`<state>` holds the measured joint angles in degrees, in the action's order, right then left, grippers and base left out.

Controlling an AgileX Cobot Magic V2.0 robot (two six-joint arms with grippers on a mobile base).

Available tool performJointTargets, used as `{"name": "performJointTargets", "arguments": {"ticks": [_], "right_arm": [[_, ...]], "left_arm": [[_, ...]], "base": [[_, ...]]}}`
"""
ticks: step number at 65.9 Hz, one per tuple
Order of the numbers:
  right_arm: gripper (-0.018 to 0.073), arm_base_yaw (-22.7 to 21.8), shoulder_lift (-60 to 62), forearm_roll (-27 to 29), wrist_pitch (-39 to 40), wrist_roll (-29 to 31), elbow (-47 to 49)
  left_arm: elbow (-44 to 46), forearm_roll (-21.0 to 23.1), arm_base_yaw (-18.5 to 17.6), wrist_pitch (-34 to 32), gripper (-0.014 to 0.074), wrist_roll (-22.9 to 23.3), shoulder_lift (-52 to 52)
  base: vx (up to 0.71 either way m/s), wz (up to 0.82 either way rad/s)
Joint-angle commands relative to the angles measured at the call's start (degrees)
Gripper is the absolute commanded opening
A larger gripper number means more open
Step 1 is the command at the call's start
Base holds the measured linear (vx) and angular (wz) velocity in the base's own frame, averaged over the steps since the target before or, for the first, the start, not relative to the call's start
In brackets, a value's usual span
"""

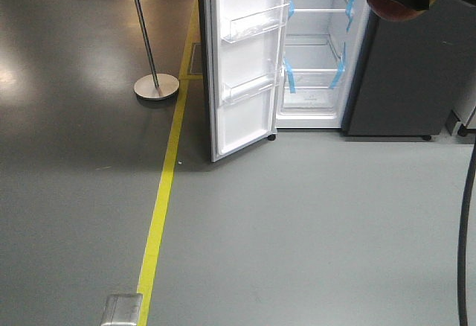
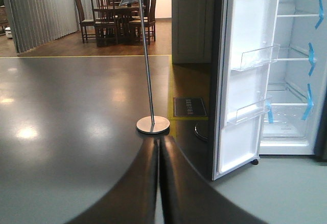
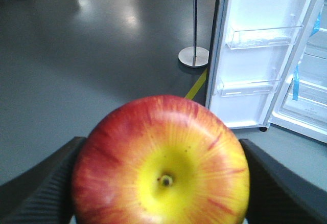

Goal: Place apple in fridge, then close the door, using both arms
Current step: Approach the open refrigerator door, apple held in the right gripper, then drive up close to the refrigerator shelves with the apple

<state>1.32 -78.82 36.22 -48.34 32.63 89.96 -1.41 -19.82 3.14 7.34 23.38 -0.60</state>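
Pressing the apple (image 3: 161,157) from both sides, the fingers (image 3: 36,188) of the right gripper (image 3: 162,193) hold it in the air, outside the fridge (image 1: 316,95). The left gripper (image 2: 159,183) is closed, with nothing inside. The door (image 1: 245,65) stands wide open; placing and closing are not yet done.
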Motion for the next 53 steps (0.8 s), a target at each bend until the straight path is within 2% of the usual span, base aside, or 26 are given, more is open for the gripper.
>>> {"name": "performJointTargets", "arguments": {"ticks": [1, 53], "right_arm": [[0.0122, -0.2, 1.7, 2.2, 3.5, 0.3, 1.8], [0.0122, -0.2, 1.7, 2.2, 3.5, 0.3, 1.8]], "left_arm": [[1.2, 0.3, -0.3, -4.2, -0.0006, 0.0, -0.3], [1.2, 0.3, -0.3, -4.2, -0.0006, 0.0, -0.3]], "base": [[0.10, 0.00], [0.09, 0.00]]}}
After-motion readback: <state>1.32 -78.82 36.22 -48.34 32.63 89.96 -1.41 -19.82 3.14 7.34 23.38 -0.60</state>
